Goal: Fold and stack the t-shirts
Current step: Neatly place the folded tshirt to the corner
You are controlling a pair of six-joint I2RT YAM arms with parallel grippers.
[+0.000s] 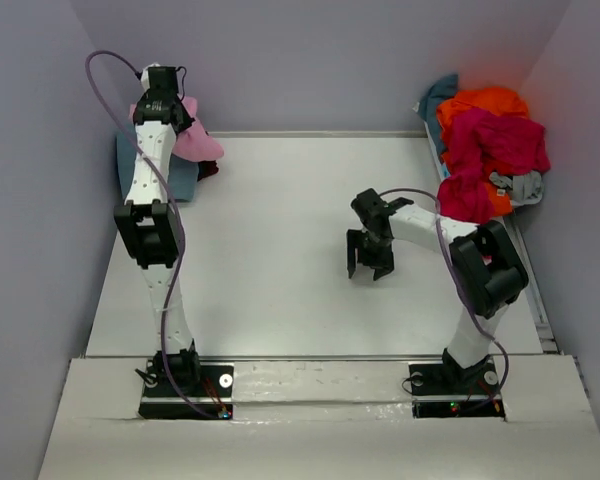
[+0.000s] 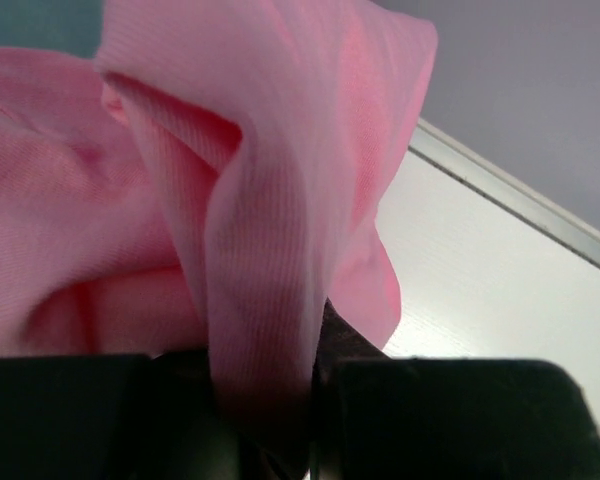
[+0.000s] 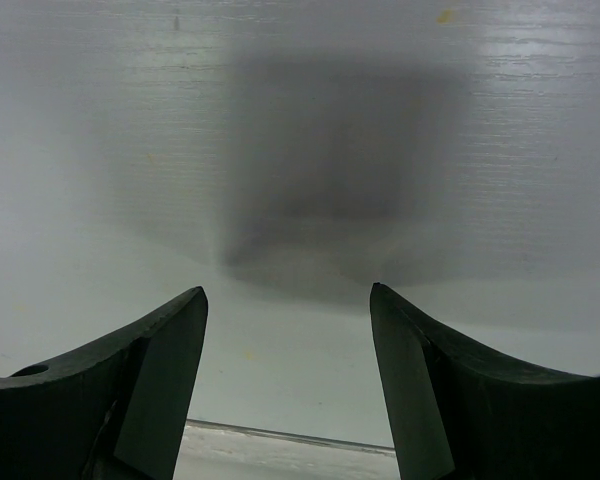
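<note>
Six colours of t-shirt are what I count, and I take each for one garment. The light pink t-shirt (image 1: 198, 142) and the dusty blue t-shirt (image 1: 183, 178) are at the upper left of the overhead frame. The other four are heaped at the upper right edge: the orange t-shirt (image 1: 485, 103), the crimson-magenta t-shirt (image 1: 500, 143), the teal t-shirt (image 1: 438, 95) and the grey t-shirt (image 1: 520, 186). The crimson shows in two lumps, so it may be two garments; I cannot tell. A small dark red scrap (image 1: 209, 170) peeks out beside the blue one, too small for me to name. I have two arms and two sets of jaws. My left jaws are clenched on a bunched fold of the pink cloth, which fills the left wrist view and hangs over the far left corner of the table (image 1: 280, 250), partly above the blue one lying flat there. My right jaws are released and spread wide, holding nothing, hovering right of centre over bare table with only their own shadow below. I judge the step in hand to be stacking: the pink one going onto the blue. The next move calls for lowering it squarely over the blue so the edges line up, then letting the cloth fall free without dragging. Most of the task remains, since the upper-right heap looks unfolded.
</note>
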